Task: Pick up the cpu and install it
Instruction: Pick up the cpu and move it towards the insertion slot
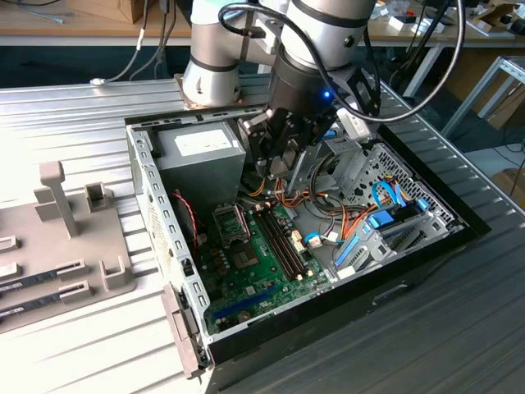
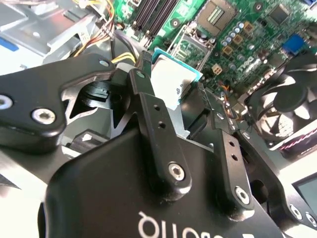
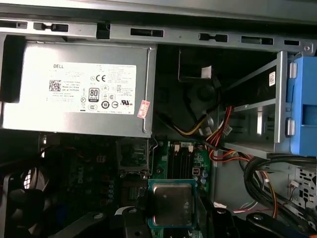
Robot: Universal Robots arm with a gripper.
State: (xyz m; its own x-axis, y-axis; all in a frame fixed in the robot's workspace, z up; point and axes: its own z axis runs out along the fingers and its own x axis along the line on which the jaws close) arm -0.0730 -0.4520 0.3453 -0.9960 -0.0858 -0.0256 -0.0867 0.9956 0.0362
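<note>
My gripper (image 1: 273, 164) hangs inside the open computer case (image 1: 156, 213), above the motherboard (image 1: 254, 263) and beside the power-supply box. In both wrist views it is shut on the cpu (image 2: 173, 79), a small square chip with a silvery top and a green rim, pinched by its edges between the two black fingers (image 2: 148, 99). The cpu (image 3: 171, 202) is held level, off the board. The open metal-framed socket (image 2: 190, 42) lies on the board just beyond the chip; in the exterior view the socket (image 1: 228, 220) is below the gripper, toward that view's left.
The grey power-supply box (image 1: 201, 152) stands close beside the gripper. Coloured cable bundles (image 1: 328, 205) and a drive cage (image 1: 385, 185) crowd the exterior view's right. Long memory slots (image 1: 283, 242) run next to the socket. A black fan (image 2: 287, 106) sits nearby. A grey fixture plate (image 1: 74, 254) lies outside the case.
</note>
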